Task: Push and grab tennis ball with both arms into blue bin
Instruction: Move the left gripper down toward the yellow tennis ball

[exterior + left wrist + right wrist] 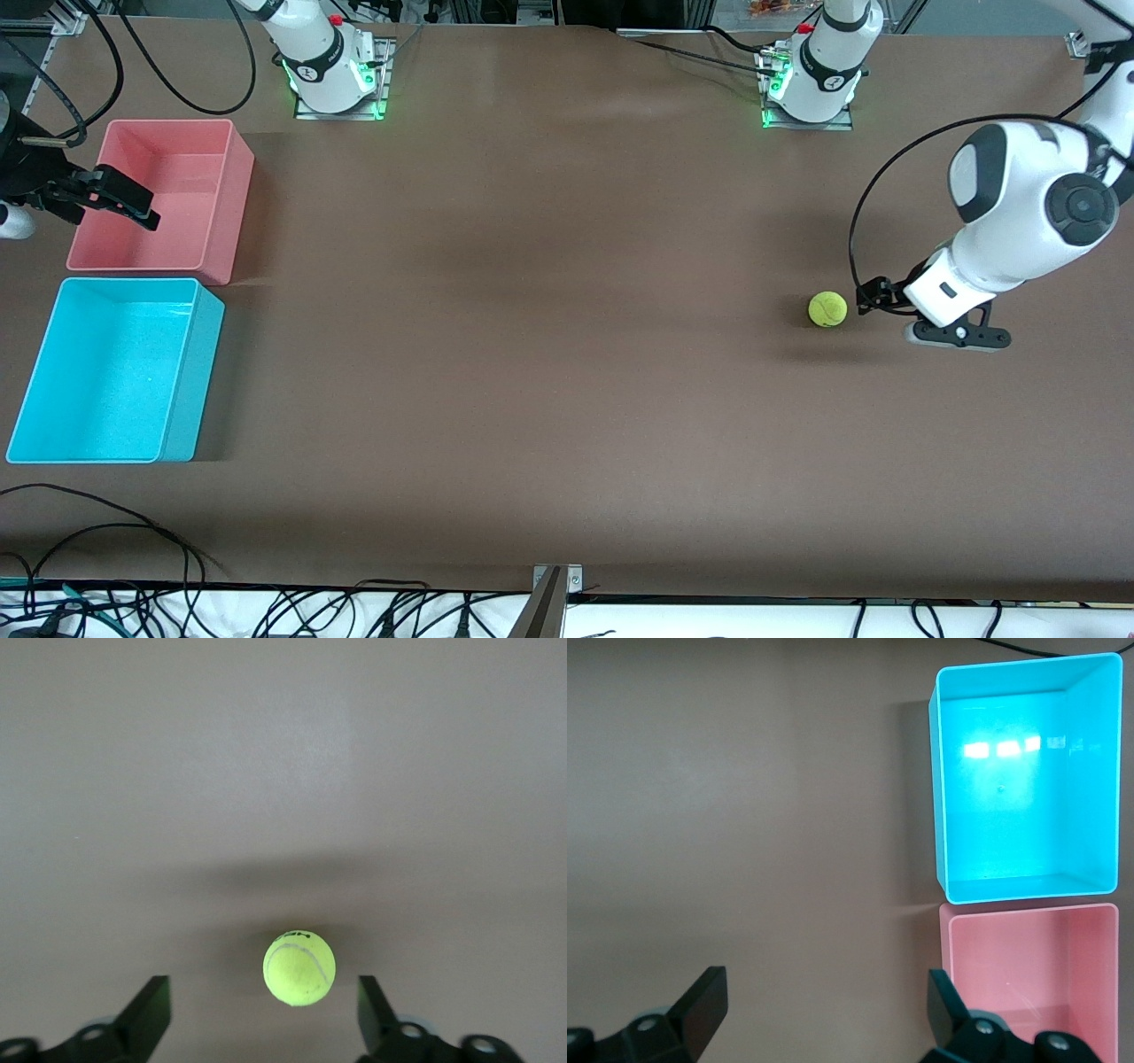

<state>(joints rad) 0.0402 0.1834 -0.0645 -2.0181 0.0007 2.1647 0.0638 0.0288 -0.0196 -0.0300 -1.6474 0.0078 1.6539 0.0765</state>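
Note:
The yellow-green tennis ball (827,309) lies on the brown table toward the left arm's end. My left gripper (873,297) is raised above the table, near the ball. In the left wrist view the ball (299,968) sits just ahead of the open left gripper (262,985), centred between the fingers and apart from both. The blue bin (190,381) stands at the right arm's end of the table. My right gripper (133,202) hangs over the pink bin's edge, open and holding nothing (826,979). The right wrist view shows the blue bin (939,780) with nothing in it.
A pink-red bin (168,124) stands beside the blue bin, farther from the front camera, and it shows in the right wrist view as well (948,930). Black cables lie along the table's near edge (106,523). A wide stretch of bare table separates the ball from the bins.

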